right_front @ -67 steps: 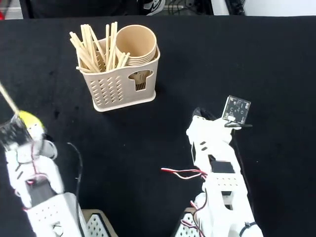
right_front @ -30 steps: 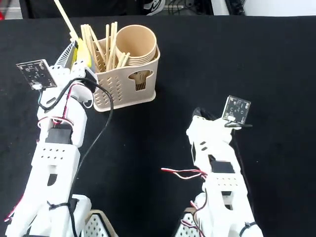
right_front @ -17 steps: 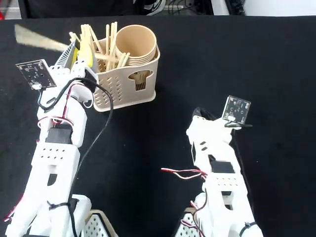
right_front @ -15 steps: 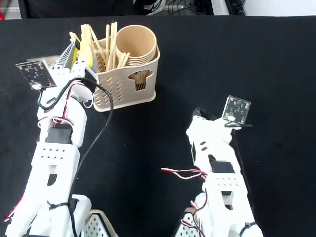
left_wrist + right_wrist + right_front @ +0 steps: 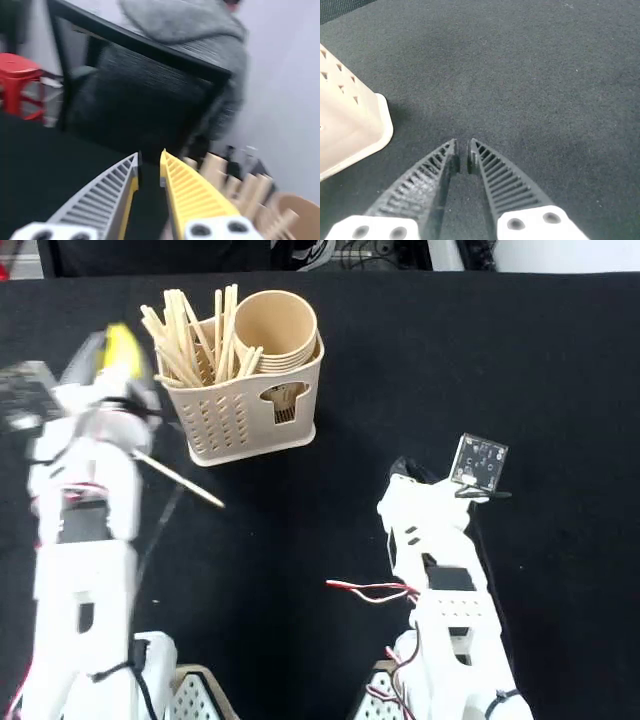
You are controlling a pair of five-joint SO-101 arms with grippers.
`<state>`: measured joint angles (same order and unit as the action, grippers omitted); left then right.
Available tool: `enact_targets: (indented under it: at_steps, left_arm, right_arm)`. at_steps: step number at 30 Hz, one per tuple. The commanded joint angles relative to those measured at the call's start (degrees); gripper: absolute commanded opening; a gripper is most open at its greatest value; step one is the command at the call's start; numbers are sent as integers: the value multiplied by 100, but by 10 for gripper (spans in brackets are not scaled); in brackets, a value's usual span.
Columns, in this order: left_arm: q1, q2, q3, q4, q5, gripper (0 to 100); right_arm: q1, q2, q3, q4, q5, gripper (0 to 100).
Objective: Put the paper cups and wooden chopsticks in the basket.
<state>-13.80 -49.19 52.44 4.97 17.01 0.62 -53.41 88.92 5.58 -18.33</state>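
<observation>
The beige slotted basket (image 5: pixel 228 418) stands at the back of the table, holding a bundle of wooden chopsticks (image 5: pixel 190 332) and a stack of paper cups (image 5: pixel 276 324). One loose chopstick (image 5: pixel 180 480) lies slanted on the black table just in front of the basket's left corner. My left gripper (image 5: pixel 112 342) hovers to the left of the basket, blurred. In the left wrist view its grey and yellow fingers (image 5: pixel 150 156) stand narrowly open with nothing between them, the chopsticks (image 5: pixel 235 185) beyond. My right gripper (image 5: pixel 402 469) rests low at mid-right, shut and empty (image 5: pixel 462 145).
The table is covered in black cloth (image 5: pixel 480 360), with open room right of the basket. The basket's corner (image 5: pixel 347 125) lies off to one side of the right gripper. A red stool (image 5: pixel 17 75) and a dark chair (image 5: pixel 140 95) stand behind the table.
The left arm swung away from the basket toward the left. The chopstick it held over the basket came loose and now lies on the table. The right arm stayed still.
</observation>
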Motion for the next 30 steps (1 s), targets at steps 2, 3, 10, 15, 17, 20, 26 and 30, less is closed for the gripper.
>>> enact_targets:
  at_steps: [2,3,10,15,17,20,26,30]
  left_arm:
    - [-1253,-88,-1569,2251,-281,115]
    - [-1288,79,-1807,2549,-457,120]
    - [-1314,1582,-3037,5108,-1046,123]
    - [-1349,3182,-3424,5512,-686,124]
    - [-1376,3938,-3776,5591,-492,125]
    - [-1367,5055,-4567,5978,-202,155]
    - [-1358,6857,-6457,6831,79,167]
    - [-1165,7815,-7635,7323,290,170]
  right_arm:
    - [-79,-13,-40,-132,53,52]
    - [-79,-13,-40,-132,53,52]
    - [-79,-13,-40,-132,53,52]
    - [-79,-13,-31,-132,53,52]
    - [-79,-13,-31,-132,53,52]
    - [-79,-13,-22,-132,53,52]
    - [-79,-13,-22,-132,53,52]
    - [-79,-13,-22,-132,53,52]
